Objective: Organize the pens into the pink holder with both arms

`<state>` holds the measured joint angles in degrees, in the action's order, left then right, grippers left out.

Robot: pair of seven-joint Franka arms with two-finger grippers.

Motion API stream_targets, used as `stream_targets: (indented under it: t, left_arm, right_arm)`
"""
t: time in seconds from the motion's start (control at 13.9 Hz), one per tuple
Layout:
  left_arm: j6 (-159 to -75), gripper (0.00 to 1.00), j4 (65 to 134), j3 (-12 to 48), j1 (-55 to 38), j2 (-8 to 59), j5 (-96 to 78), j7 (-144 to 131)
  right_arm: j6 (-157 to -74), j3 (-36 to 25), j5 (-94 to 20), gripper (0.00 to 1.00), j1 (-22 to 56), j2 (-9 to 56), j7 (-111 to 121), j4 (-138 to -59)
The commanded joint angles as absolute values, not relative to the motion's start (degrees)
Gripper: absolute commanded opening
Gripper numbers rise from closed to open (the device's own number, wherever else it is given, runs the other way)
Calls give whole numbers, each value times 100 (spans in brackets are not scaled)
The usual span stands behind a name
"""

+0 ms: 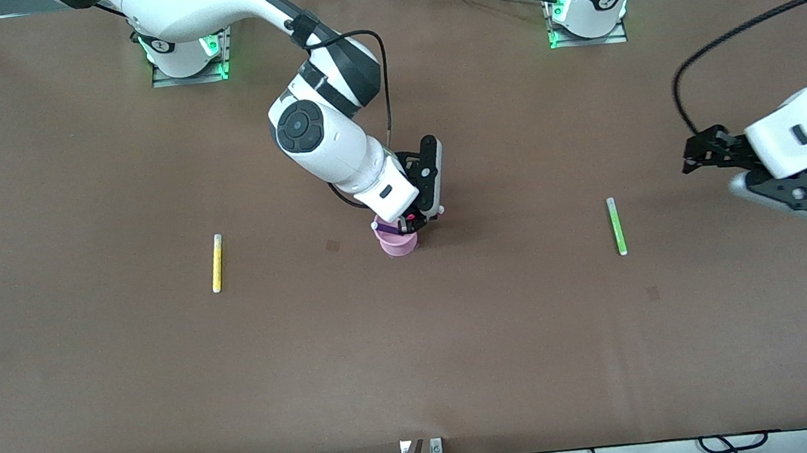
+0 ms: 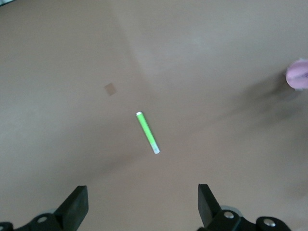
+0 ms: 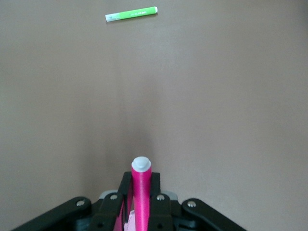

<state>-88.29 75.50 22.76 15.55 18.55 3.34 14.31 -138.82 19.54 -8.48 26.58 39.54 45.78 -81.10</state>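
The pink holder stands mid-table. My right gripper hangs just above it, shut on the magenta pen, which lies across the fingers with its white tip sticking out. A blue-purple pen with a white tip leans inside the holder. The yellow pen lies toward the right arm's end. The green pen lies toward the left arm's end and also shows in the left wrist view and the right wrist view. My left gripper hovers open and empty beside the green pen.
The holder shows at the edge of the left wrist view. Two small darker patches mark the brown table. Cables lie along the table's edge nearest the front camera.
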Motion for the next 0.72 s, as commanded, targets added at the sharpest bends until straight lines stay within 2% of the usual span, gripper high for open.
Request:
stream_targets:
  t: [0.0, 0.22, 0.29, 0.43, 0.65]
  left_arm:
    - [-8789, 100, 8309, 908, 468, 936, 114, 1039]
    - [-9419, 100, 9611, 310, 38, -190, 79, 221]
    - [-9692, 100, 9841, 168, -69, -393, 9, 211]
    - [-9756, 100, 9984, 167, -123, -545, -26, 246]
    - [-9642, 100, 9897, 220, -114, -387, -44, 255]
  right_arm:
    - [-14053, 1978, -800, 0, 2672, 4025, 4658, -8095]
    - [-14106, 1978, -782, 0, 2681, 4043, 4676, -8147]
    - [-14124, 1978, -782, 0, 2681, 4078, 4745, -8147]
    - [-14229, 1978, -791, 0, 2637, 4122, 4764, -8147]
    - [-14264, 1978, -835, 0, 2654, 4192, 4711, -8147]
